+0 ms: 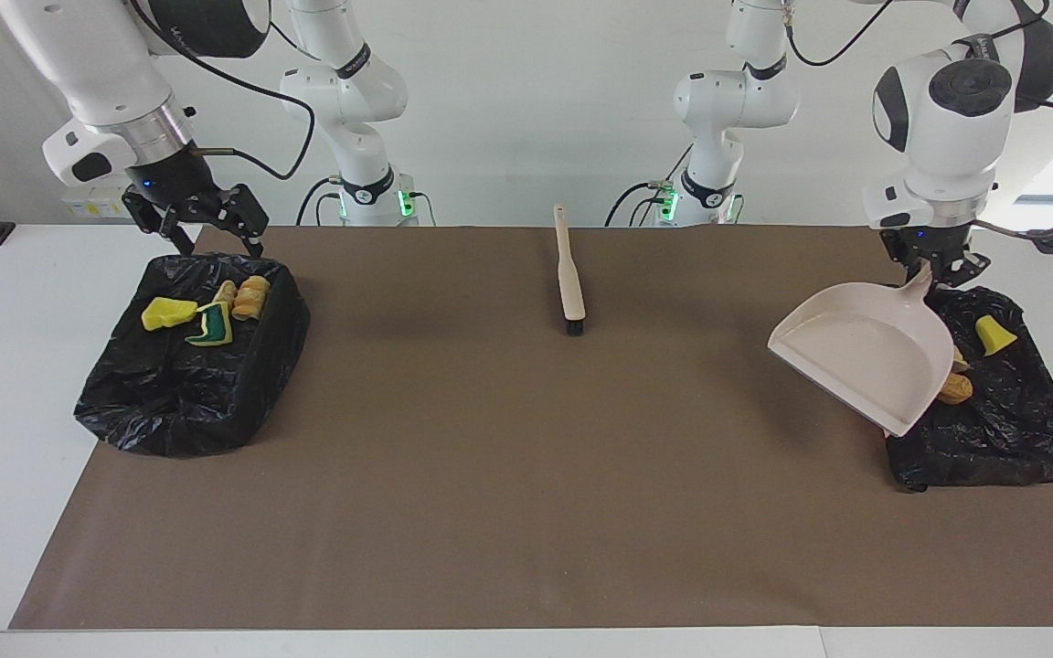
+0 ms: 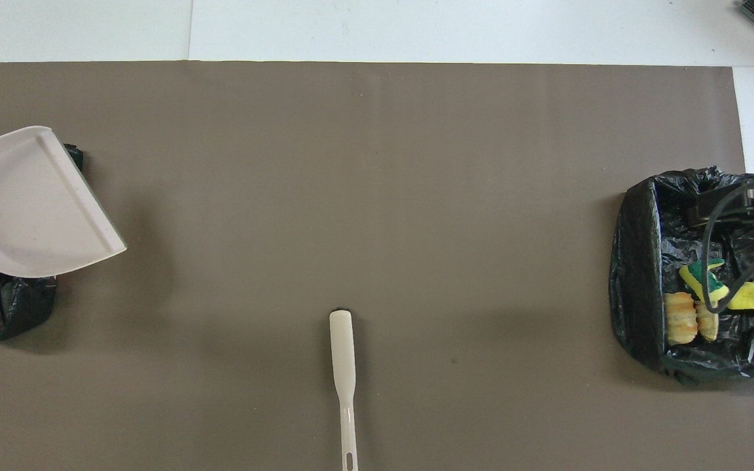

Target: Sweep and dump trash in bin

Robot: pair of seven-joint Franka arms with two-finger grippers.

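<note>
The trash lies in two black-bagged bins. The bin (image 1: pixel 170 402) at the right arm's end holds a yellow sponge (image 1: pixel 167 313), a green-and-yellow sponge (image 1: pixel 209 325) and bread-like chunks (image 1: pixel 251 297). The bin (image 1: pixel 1006 434) at the left arm's end holds a yellow piece (image 1: pixel 994 334) and an orange-brown chunk (image 1: pixel 956 390), which is partly hidden by the dustpan. My left gripper (image 1: pixel 935 270) is shut on the handle of the beige dustpan (image 1: pixel 856 361) and holds it in the air over that bin's inner edge. The dustpan (image 2: pixel 30 203) looks empty. My right gripper (image 1: pixel 216 239) hangs open and empty over the other bin's edge.
The beige brush (image 1: pixel 569 274) lies on the brown mat (image 1: pixel 526 475) near the robots, midway between the arms, bristles pointing away from them. It also shows in the overhead view (image 2: pixel 344 366). White table borders the mat.
</note>
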